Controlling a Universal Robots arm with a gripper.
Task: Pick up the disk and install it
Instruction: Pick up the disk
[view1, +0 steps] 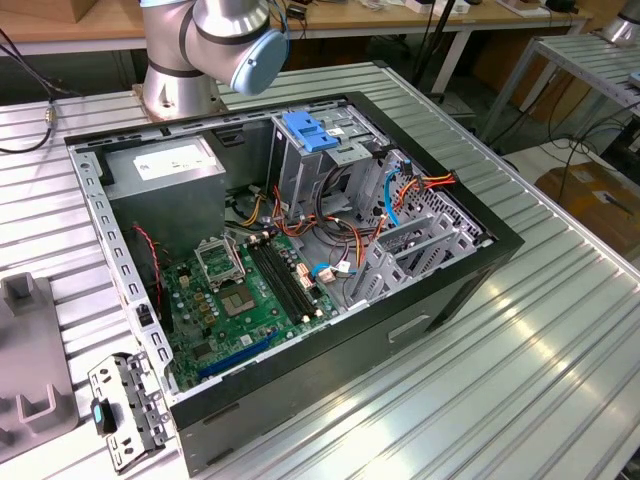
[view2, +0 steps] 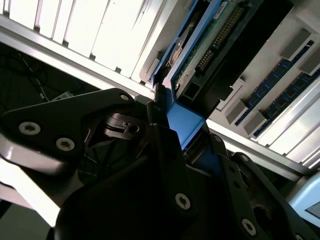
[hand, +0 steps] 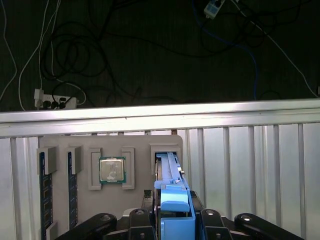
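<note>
claw (hand: 174, 224) closed on the blue end of the disk (hand: 170, 172), disk on its edge in the grip, far end at a slot of the grey tray (hand: 82, 212) ahead of the claw, processor chip (hand: 112, 170) beside that slot

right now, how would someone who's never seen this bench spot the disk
On the ribbed metal table sits a grey tray with moulded recesses. The disk stands on edge in the slot beside the square chip, on the side away from the memory sticks. It alone has a bright blue frame, and the gripper is shut on its blue end.
</note>
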